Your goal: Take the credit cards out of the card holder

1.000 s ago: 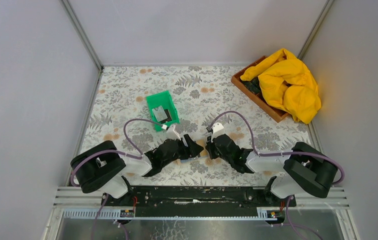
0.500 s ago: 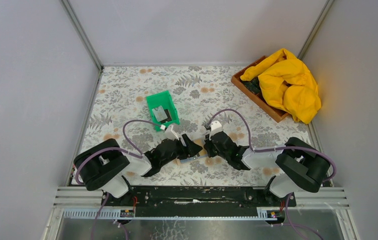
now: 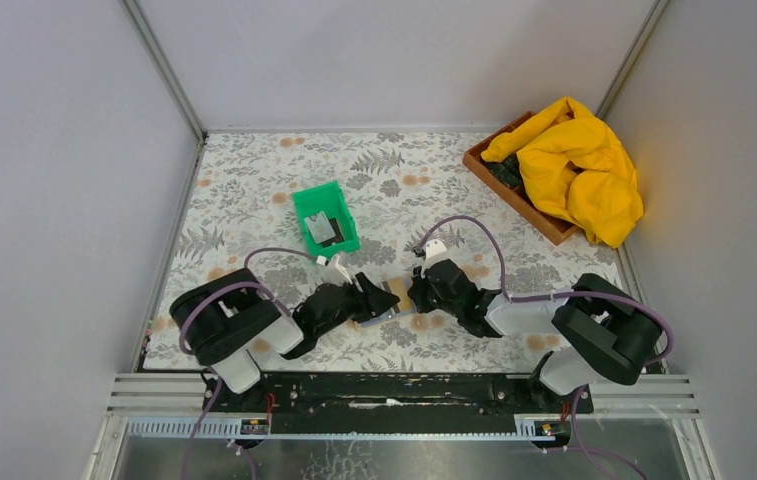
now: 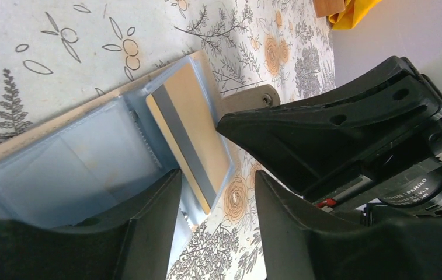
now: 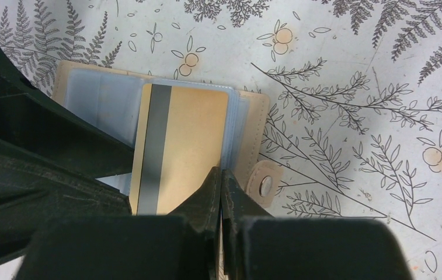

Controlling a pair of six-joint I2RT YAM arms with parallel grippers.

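Top external, floral table (image 3: 254,180), grey walls (image 3: 394,60), green bin (image 3: 317,194), card holder (image 5: 252,137) lying open

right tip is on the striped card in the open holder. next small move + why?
Probably pull the tan striped card out of the card holder with the left gripper. The right one is shut, tip on the card, which lies flat on the blue-grey sleeves, and seems to be bracing the holder. The left gripper is open, straddling the holder's edge, apparently about to close on the card.
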